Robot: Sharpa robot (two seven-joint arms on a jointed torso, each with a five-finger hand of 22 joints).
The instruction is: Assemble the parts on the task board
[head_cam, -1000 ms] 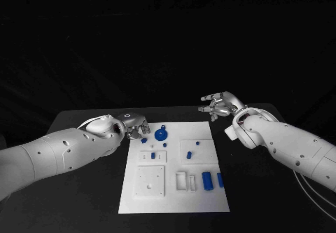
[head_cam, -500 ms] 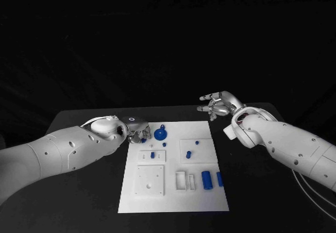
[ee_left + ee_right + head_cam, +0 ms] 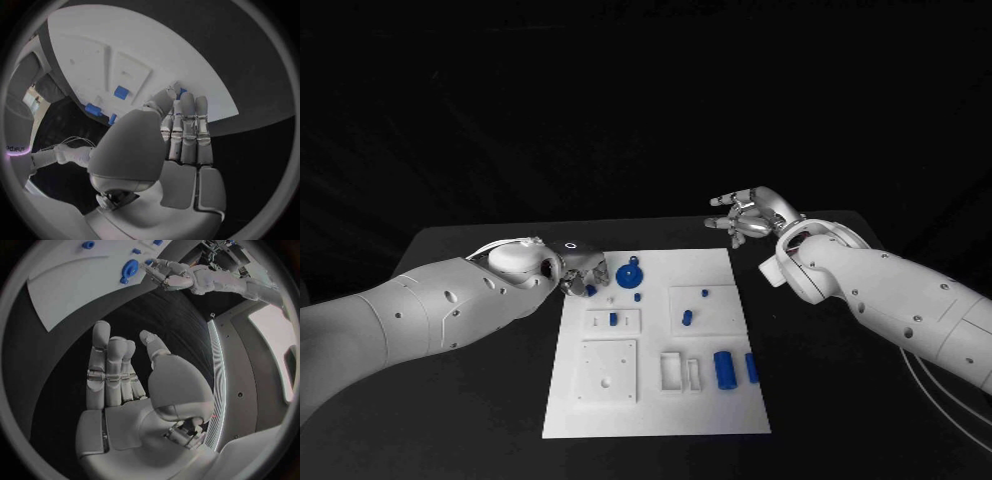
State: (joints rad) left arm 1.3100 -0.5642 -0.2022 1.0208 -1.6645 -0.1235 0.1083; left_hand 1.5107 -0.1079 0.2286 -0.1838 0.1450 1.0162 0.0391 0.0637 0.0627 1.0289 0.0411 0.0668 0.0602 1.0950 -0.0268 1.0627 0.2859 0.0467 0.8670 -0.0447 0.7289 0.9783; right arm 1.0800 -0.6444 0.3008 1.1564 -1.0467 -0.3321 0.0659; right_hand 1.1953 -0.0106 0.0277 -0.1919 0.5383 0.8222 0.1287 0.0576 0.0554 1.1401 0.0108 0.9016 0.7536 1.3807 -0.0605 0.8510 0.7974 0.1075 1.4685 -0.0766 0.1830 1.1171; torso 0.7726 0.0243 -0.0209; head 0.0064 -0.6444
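Head view: the white task board (image 3: 661, 345) lies at lower centre, blue parts (image 3: 726, 369) scattered on it. The left hand (image 3: 584, 272) is at a small blue part (image 3: 589, 290) at the board's upper-left corner. The right hand (image 3: 750, 217), upper right, is empty, fingers apart.

Left wrist view: fingers (image 3: 186, 131) lie together over the board edge.

Right wrist view: fingers (image 3: 112, 371) extended, holding nothing.

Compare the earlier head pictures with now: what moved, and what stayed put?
The left hand has crept further in over the task board's far left corner, its fingers now at the small blue part there; whether it holds that part is unclear. The right hand hovers beyond the board as before. The other parts lie unmoved.
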